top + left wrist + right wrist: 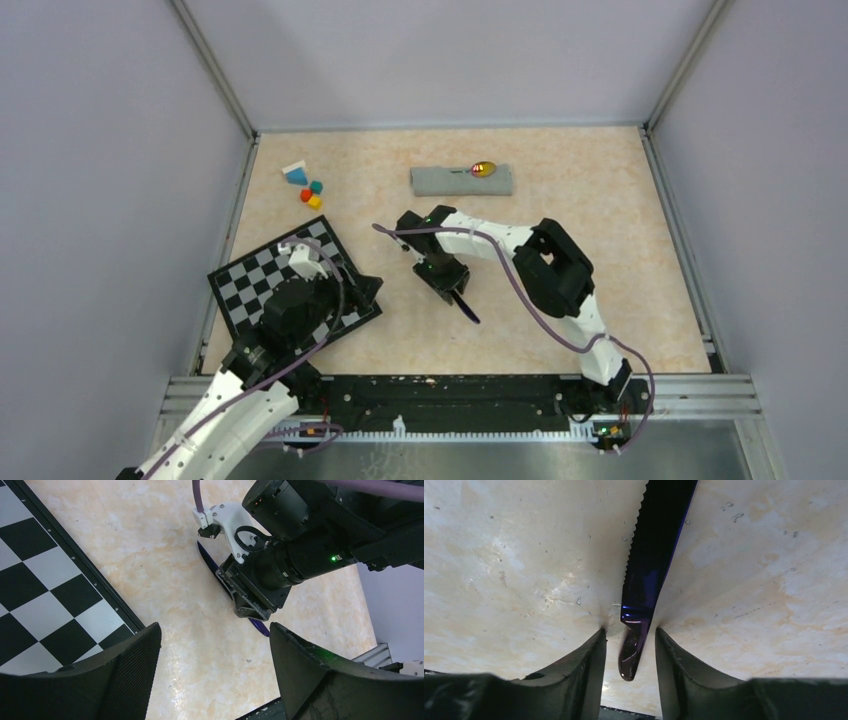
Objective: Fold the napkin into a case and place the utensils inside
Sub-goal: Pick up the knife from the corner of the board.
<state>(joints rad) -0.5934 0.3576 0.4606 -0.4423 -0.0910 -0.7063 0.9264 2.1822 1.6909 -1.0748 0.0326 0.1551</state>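
The napkin lies folded as a narrow grey-green case (460,181) at the far middle of the table. The spoon's shiny bowl (483,169) sticks out of its top right end. The dark purple knife-like piece (466,306) lies flat on the table. My right gripper (447,283) is low over it. In the right wrist view the gripper (630,630) is open, its fingers on either side of the serrated piece (649,570), with a gap on each side. My left gripper (214,626) is open and empty, beside the checkered board (250,280).
Small coloured blocks (310,192) and a white-blue block (295,172) lie at the far left. The checkered board (40,580) lies under the left arm. Side walls enclose the table, and a metal rail (460,385) runs along the near edge.
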